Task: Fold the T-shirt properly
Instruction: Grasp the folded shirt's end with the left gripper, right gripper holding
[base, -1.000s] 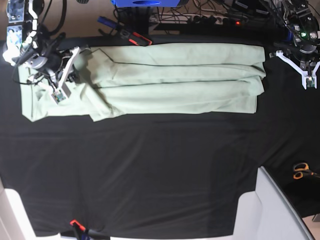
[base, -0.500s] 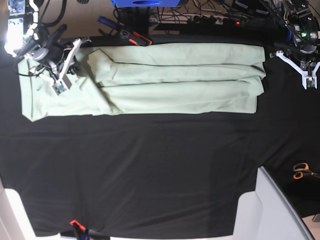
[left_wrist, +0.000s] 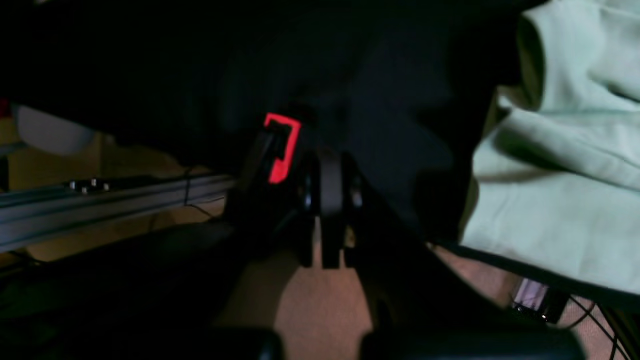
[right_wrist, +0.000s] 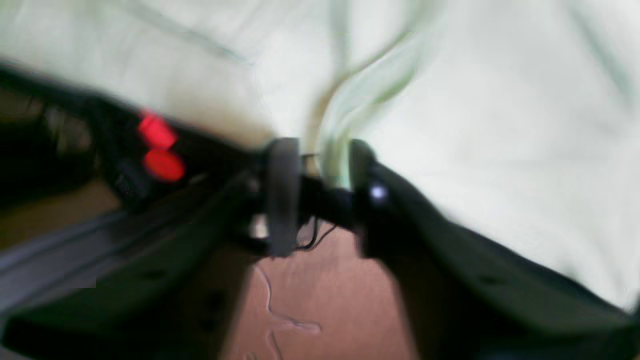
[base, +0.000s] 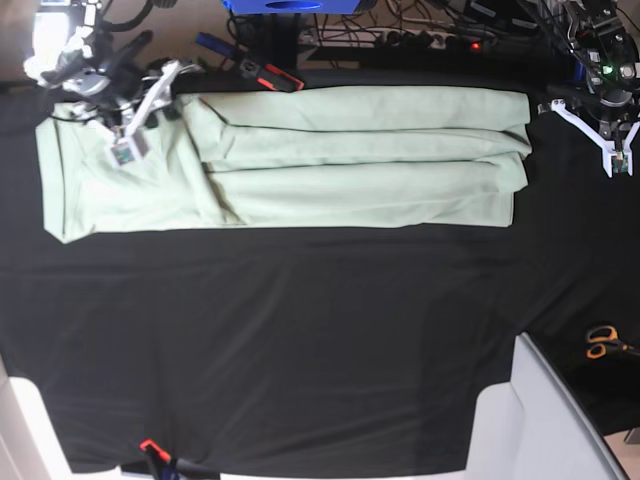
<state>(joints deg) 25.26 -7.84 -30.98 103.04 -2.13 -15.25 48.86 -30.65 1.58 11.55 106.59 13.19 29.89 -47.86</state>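
Across the black surface (base: 300, 340) the T-shirt (base: 350, 155) lies as a long band between the arms, its sleeve end beneath the partly parted, empty right gripper (base: 135, 125), its hem end just beside the shut left gripper (base: 618, 160)

Robotics lab: cable tangle (base: 420, 25), black-draped table (base: 300, 340), aluminium rail (left_wrist: 100, 200).

The right gripper (base: 135, 125) has been drawn back from the middle of the T-shirt's (base: 350, 150) folded end toward the table's far edge, nearer the corner of the base view. Its jaws, closed a second ago, are now seen parted in the wrist view, with blurred cloth between them. The bunched fold under it has been flattened, and the cloth's near edge is now laid straighter, the protruding flap no longer seen.
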